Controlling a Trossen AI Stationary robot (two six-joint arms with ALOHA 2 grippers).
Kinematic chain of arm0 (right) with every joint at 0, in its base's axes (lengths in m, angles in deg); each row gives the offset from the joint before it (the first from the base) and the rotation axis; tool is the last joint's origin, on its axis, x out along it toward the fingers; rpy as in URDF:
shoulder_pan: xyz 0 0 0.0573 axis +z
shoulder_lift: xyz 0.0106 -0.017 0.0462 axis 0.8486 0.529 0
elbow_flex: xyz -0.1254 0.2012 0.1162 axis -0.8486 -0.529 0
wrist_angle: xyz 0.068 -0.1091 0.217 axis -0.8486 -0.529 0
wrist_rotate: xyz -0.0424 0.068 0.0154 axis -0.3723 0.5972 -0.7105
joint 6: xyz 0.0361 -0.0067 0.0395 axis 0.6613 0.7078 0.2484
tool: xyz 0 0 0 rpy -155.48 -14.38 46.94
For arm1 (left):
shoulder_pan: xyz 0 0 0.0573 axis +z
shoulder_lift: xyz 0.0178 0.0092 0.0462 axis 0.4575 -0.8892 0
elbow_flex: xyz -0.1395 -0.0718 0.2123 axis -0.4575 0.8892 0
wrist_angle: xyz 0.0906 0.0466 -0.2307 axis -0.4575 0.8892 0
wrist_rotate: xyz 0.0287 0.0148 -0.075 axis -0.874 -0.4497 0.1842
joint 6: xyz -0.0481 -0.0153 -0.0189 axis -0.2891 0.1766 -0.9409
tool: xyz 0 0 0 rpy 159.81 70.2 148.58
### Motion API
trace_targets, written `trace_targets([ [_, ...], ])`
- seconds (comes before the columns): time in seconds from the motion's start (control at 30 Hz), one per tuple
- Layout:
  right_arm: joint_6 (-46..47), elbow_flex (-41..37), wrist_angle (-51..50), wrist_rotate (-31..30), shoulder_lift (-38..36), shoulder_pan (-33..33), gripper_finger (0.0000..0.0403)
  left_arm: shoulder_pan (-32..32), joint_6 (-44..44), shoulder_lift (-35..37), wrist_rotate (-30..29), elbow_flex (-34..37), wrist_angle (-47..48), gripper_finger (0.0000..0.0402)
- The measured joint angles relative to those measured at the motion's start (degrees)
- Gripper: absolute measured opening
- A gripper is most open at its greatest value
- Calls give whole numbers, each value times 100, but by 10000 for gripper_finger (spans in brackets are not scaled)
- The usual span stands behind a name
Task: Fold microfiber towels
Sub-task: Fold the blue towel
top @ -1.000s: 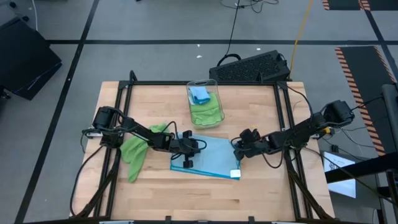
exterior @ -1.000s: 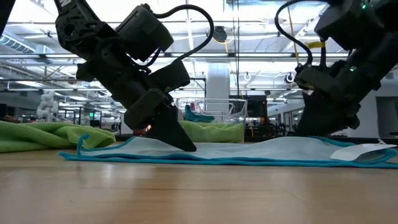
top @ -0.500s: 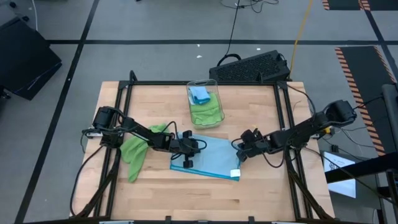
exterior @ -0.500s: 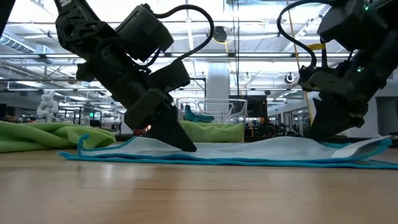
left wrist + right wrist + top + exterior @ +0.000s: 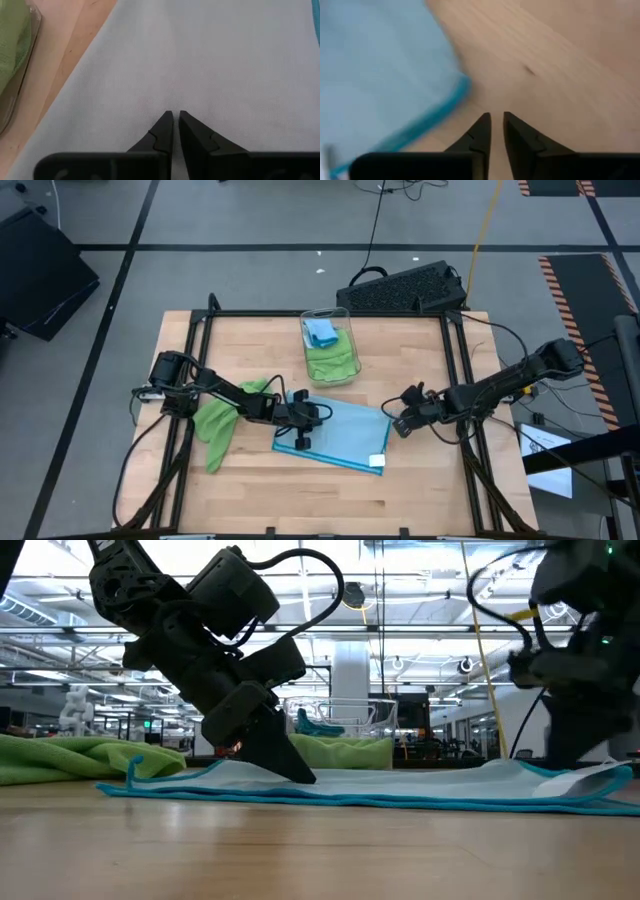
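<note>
Wooden tabletop [image 5: 250,490] inside a black frame, grey floor all round, black speckled case beyond the far edge.

Spread flat mid-tabletop: blue towel [image 5: 340,435], already folded once, white tag [image 5: 377,462] at its near right corner. Left gripper [image 5: 176,117] planted on the towel's left part, jaws down to a narrow slit, tips on the cloth with no pinched fold visible. Right gripper [image 5: 497,117] over bare wood just beside the towel's right edge, jaws likewise narrow, holding nothing.

Risks, as judged from here:
- Closing on air again at the right edge: jaws off the cloth, hem lying flat against the wood, little to catch.
- Dragging or bunching the whole towel if lifted from one side only, since soft and floppy.
- Skewed fold if the two corners rise unevenly.
- Snagging the green heap [image 5: 218,425], near the left arm, and pulling it along.

Count:
- Blue towels: two, one flat on the tabletop, one [image 5: 322,332] in the bin [image 5: 340,312].
- Green towels: at least two, one heap at left, one [image 5: 332,362] in the bin; more underneath impossible to tell.
- Bin: one, clear. Arms: two.
</note>
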Motion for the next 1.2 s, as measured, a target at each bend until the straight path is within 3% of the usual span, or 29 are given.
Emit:
trace_targets([
  [0.1,172,0,-488,147,-151,0,77,0,-2,0,0,0,2,35],
  [0.23,-84,-2,-116,-308,-296,116,110,0,-30,0,0,2,-11,35],
  [0.37,-1028,-16,1199,-674,-289,292,126,0,-92,0,-2,2,-11,35],
  [0.53,-2434,-466,3723,-1058,-44,523,120,0,-153,0,-2,2,-10,35],
  [0.7,-2705,-1091,5203,-1136,430,671,95,-11,-157,0,-15,2,-11,35],
  [0.97,-1930,-1488,5253,-1480,1252,825,49,-18,-144,6,-17,2,-33,35],
  [1.2,-1917,-1484,5168,-981,1272,824,24,-91,-162,224,-18,1,299,35],
])
